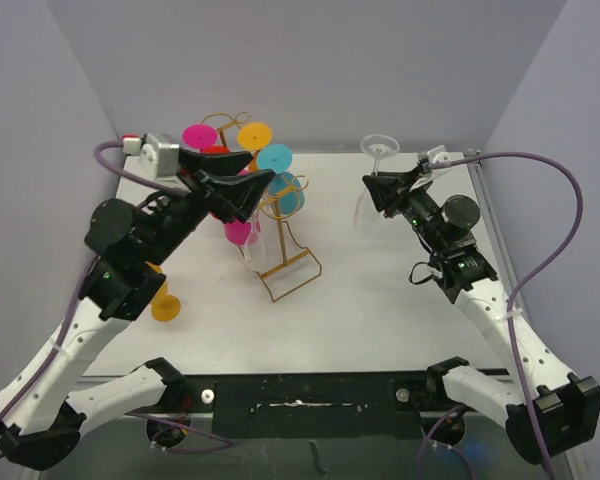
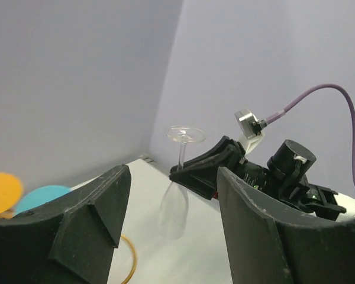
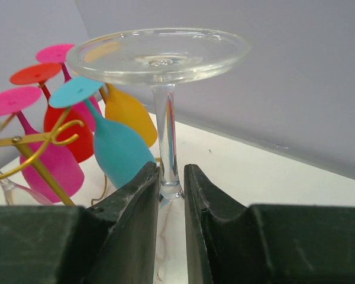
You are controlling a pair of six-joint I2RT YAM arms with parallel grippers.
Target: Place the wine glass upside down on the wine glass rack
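Note:
A clear wine glass (image 1: 368, 205) hangs upside down, foot (image 1: 380, 147) on top, above the table's right half. My right gripper (image 1: 378, 190) is shut on its stem; in the right wrist view the stem (image 3: 167, 160) sits pinched between the fingers (image 3: 136, 207) under the round foot (image 3: 160, 56). The gold wire rack (image 1: 285, 255) stands at the centre, left of the glass and apart from it. My left gripper (image 1: 258, 170) is open and empty, up beside the rack's top. In the left wrist view the clear glass (image 2: 174, 207) shows beyond the open fingers (image 2: 100, 213).
Pink (image 1: 199, 135), orange (image 1: 254, 133) and teal (image 1: 275, 157) glasses hang upside down on the rack, with a red one (image 3: 68, 127) among them. Another orange glass (image 1: 166, 306) stands on the table at the left, partly behind the left arm. Walls enclose the table.

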